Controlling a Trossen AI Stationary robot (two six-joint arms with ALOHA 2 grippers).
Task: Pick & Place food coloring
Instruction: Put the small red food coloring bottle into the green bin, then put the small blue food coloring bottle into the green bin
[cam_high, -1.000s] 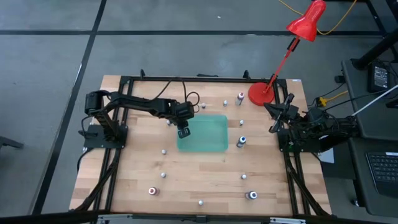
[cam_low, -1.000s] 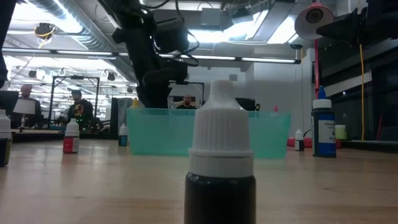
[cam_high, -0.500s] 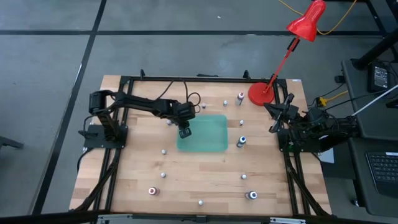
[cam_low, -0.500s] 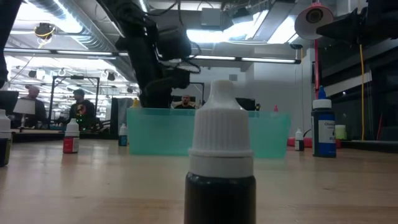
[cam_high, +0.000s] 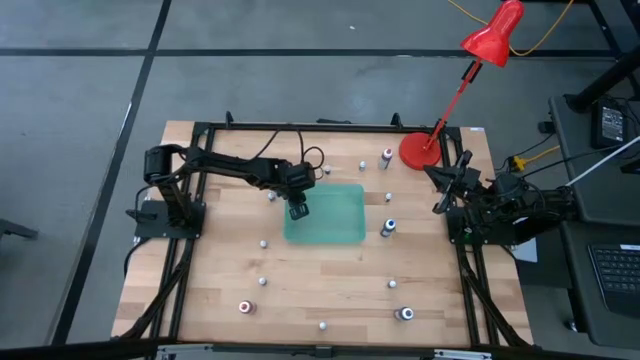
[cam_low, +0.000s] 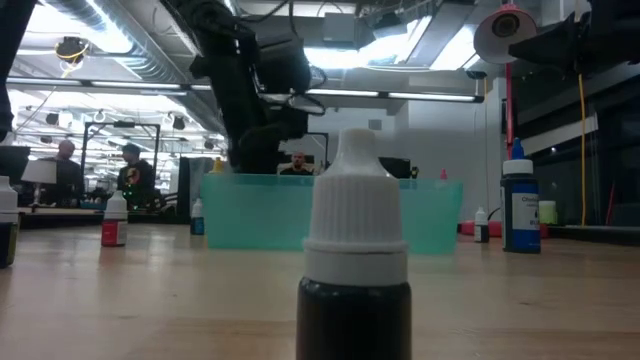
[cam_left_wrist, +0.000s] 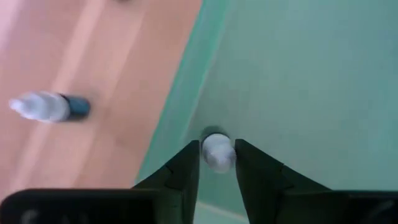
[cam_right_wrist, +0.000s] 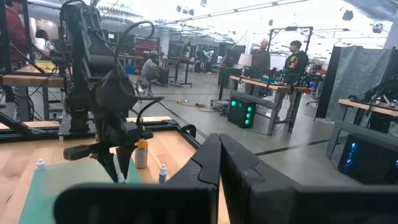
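One bottle (cam_left_wrist: 217, 152) sits clamped in our left hand (cam_left_wrist: 217, 163) over the green tray (cam_high: 340, 215); we should lower gently, then release upright.

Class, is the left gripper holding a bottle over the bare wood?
No; the left gripper holds a white-capped bottle over the green tray.

Grey floor (cam_high: 80, 100), lab benches (cam_right_wrist: 280, 93) beyond.

Food coloring bottles (cam_high: 390, 226) stand scattered over the wooden table around the green tray (cam_high: 340, 222), most showing only whitish caps, one by the tray's right edge with a blue body. One white-capped bottle (cam_left_wrist: 217, 152) sits pinched between the left gripper (cam_left_wrist: 217, 163)'s fingers over the tray's left edge. Just outside that edge, a dark-bodied bottle (cam_left_wrist: 48, 106) stands upright.
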